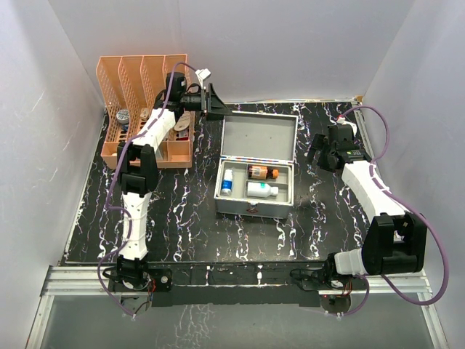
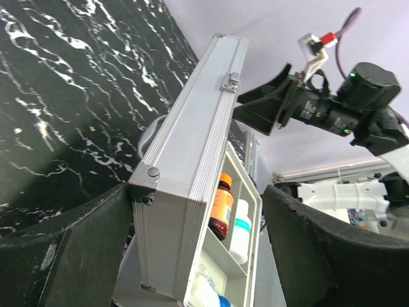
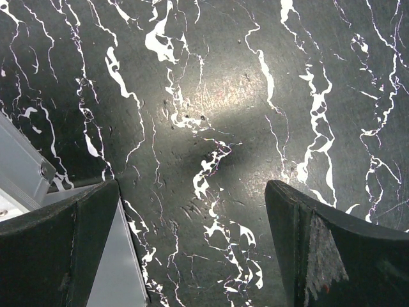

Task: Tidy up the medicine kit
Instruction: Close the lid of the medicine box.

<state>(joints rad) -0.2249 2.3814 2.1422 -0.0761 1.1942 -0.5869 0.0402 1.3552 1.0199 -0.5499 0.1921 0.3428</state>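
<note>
I worked both arms over the black, white-veined marble-patterned tabletop (image 1: pixel 182 218). The medicine kit, a silver-grey rectangular metal case (image 1: pixel 247 206), sat near the middle of that table with its hinged lid (image 1: pixel 259 137) raised and leaning back towards the rear wall.

My left gripper (image 1: pixel 216 106) hung at the lid's upper left corner with its fingers (image 2: pixel 77 256) spread wide. In the left wrist view the lid's ribbed edge ran up between them. I could not tell whether either pad touched the metal.

My right gripper (image 1: pixel 320 154) stood just to the right of the case, apart from it, with the jaws fully spread and nothing between them. In the right wrist view it looked down on bare table, and a corner of the case showed at the lower left.

Inside the case, a white bottle with a blue cap (image 1: pixel 227 182) lay in the left compartment. A brown bottle with an orange label (image 1: pixel 262 172) and a white bottle with a teal label (image 1: pixel 262 190) lay in the right one. A peach slotted plastic file rack (image 1: pixel 123 80) stood at the rear left.
</note>
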